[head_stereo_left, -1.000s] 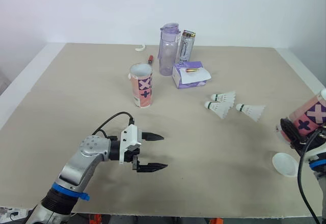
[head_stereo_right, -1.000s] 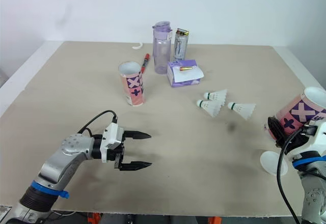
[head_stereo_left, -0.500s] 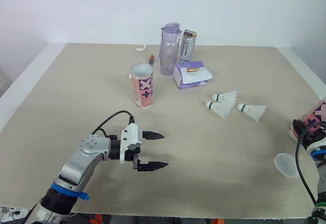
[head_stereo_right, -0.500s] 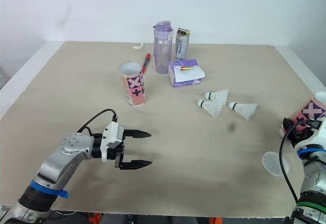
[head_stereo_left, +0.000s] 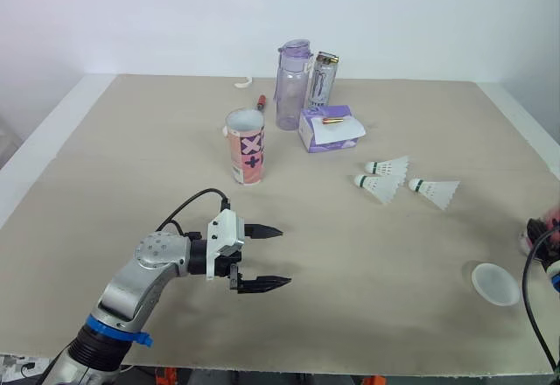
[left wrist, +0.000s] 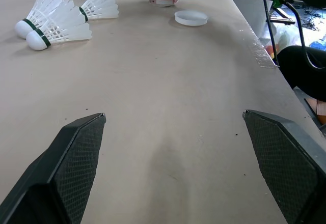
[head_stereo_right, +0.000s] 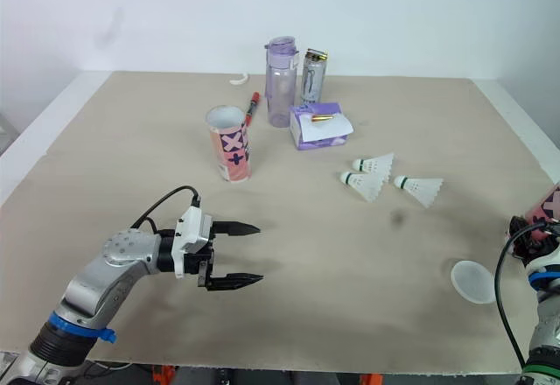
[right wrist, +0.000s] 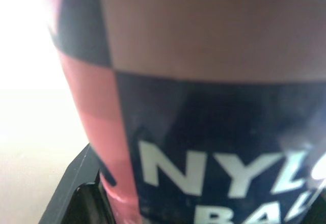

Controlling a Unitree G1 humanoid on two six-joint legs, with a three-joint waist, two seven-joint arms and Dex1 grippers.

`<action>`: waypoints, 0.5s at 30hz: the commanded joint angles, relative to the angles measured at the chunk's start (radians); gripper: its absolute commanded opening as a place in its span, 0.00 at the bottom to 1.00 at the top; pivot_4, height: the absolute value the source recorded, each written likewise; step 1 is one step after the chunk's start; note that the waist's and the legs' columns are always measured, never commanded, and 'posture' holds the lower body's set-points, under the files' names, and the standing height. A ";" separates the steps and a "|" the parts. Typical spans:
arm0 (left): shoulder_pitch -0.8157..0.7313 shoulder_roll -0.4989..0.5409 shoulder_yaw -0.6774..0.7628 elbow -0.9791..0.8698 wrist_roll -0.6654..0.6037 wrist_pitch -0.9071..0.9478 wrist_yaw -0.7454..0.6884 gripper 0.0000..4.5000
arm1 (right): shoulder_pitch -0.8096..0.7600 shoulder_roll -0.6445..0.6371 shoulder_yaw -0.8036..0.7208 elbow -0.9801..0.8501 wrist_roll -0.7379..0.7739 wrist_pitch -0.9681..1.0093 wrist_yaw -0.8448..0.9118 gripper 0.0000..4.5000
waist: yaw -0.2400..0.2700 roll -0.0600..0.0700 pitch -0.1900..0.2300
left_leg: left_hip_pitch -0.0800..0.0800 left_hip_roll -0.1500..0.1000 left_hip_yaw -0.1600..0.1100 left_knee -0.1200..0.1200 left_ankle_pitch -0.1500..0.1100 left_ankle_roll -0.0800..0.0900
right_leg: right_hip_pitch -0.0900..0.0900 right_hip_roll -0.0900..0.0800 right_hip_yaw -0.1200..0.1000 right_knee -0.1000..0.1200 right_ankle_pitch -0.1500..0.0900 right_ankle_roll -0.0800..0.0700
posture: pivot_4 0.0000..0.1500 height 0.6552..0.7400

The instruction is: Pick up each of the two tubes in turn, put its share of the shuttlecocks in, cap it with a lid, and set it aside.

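Our left gripper hangs open; our right gripper clasps one tube; the other tube stands upright, mouth up.

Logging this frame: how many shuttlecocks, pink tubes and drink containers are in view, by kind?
shuttlecock: 3
pink tube: 2
drink container: 2
total: 7

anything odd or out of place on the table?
Nothing spilled or damaged. Three shuttlecocks lie loose on their sides, a lid sits alone near the tube in the right claw, and a small brass-coloured item rests atop the purple pack.
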 commanded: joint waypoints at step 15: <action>-0.032 0.000 -0.003 -0.020 -0.018 0.006 -0.017 1.00 | 0.152 0.079 -0.036 -0.305 0.069 0.122 -0.078 1.00 | -0.002 0.002 0.000 | 0.001 0.000 0.002 0.000 0.000 0.000 | -0.001 0.001 0.004 0.000 0.000 0.001 | 1.00 1.00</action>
